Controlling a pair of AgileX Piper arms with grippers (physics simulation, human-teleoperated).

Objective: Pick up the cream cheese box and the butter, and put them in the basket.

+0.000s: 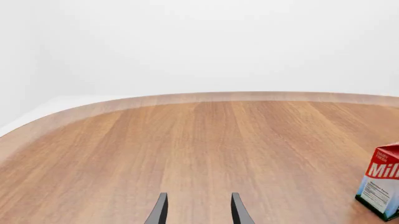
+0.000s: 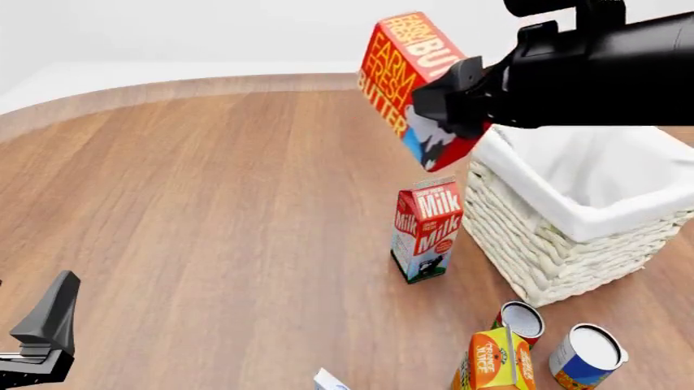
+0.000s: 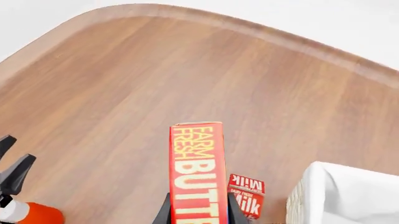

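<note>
Two lines of print, "FARM FRESH" in yellow and "BUTTER" in the same yellow, are carried by the butter, which is held tilted in the air beside the basket, above the milk carton marked "Milk". It is clamped between the jaws of the right gripper. A corner of the cream cheese box is seen at the near edge of the table. An orange juice carton and two cans are stood nearby. The left gripper is kept parted over bare wood.
</note>
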